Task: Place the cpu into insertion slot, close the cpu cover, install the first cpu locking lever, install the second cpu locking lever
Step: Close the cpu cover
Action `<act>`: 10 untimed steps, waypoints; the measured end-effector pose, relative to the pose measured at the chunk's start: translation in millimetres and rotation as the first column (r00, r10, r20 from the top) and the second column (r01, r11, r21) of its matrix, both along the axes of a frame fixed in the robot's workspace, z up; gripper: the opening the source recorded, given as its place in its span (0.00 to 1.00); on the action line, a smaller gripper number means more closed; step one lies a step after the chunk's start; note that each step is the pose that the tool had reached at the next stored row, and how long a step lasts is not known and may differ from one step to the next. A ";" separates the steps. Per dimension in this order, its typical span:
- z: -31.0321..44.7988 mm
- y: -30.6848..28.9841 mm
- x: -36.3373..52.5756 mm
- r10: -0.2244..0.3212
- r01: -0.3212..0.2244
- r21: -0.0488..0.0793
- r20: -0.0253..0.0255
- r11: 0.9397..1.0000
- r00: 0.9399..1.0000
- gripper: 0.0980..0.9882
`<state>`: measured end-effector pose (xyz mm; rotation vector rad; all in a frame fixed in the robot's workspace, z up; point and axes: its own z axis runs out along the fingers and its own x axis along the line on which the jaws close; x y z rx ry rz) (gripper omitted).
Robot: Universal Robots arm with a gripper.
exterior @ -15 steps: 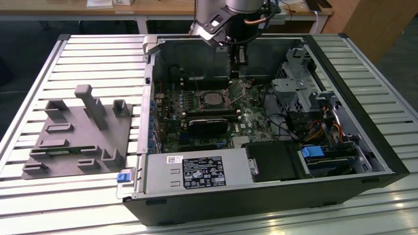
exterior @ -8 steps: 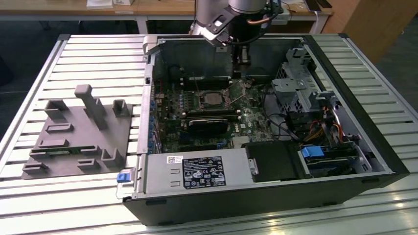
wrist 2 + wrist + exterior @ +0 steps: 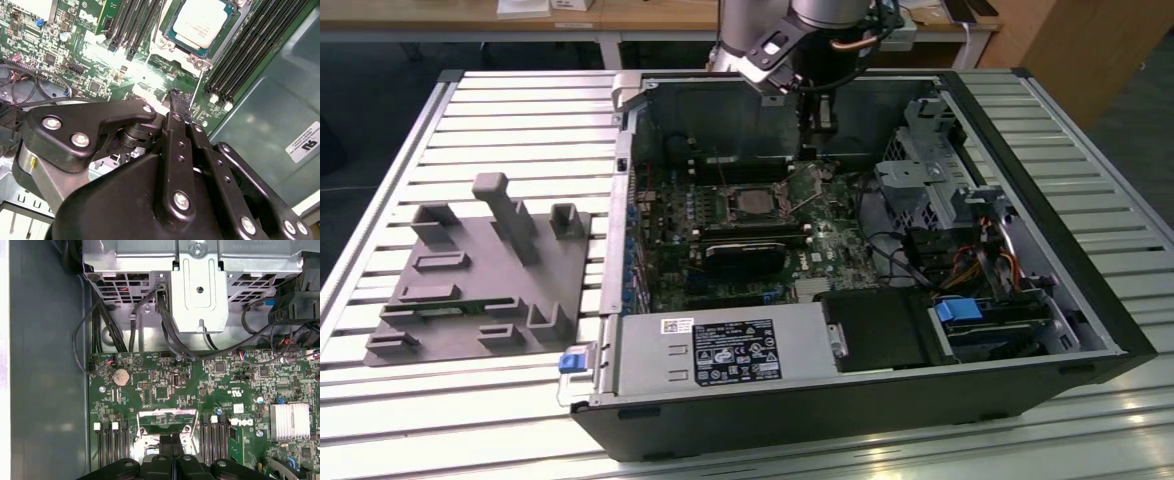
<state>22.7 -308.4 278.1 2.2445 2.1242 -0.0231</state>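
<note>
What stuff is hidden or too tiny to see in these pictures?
- cpu: second wrist view, cut off by the picture's edge.
- insertion slot: first wrist view, the gripper hides part of it.
- locking levers: exterior view, too small to make out.

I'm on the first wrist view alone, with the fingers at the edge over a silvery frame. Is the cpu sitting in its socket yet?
Observer: Yes. In the second wrist view the cpu lies flat in the insertion slot, silver top up.
Operator: Is anything lying over it?
Observer: No, its top and green edges lie bare.
Operator: What's outside the case?
Observer: In the exterior view a grey fixture sits on the slatted table, at the exterior view's left of the case.
</note>
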 end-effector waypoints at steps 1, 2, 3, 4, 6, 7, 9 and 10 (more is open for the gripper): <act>-0.2 0.0 0.4 0.000 0.000 0.000 0.000 1.000 1.000 0.01; -0.4 0.0 1.0 0.000 0.000 0.000 0.000 1.000 1.000 0.01; -0.8 0.0 1.8 0.000 0.000 0.000 0.000 1.000 1.000 0.01; -1.1 0.0 2.9 0.000 0.000 0.000 0.000 1.000 1.000 0.01; -1.8 0.0 6.0 0.000 0.000 0.000 0.000 1.000 1.000 0.01; -2.2 0.0 7.5 0.000 0.000 0.000 0.000 1.000 1.000 0.01; -3.1 0.0 9.8 0.000 0.000 0.000 0.000 1.000 1.000 0.01; -3.6 0.0 10.7 0.000 0.000 0.000 -0.001 1.000 1.000 0.01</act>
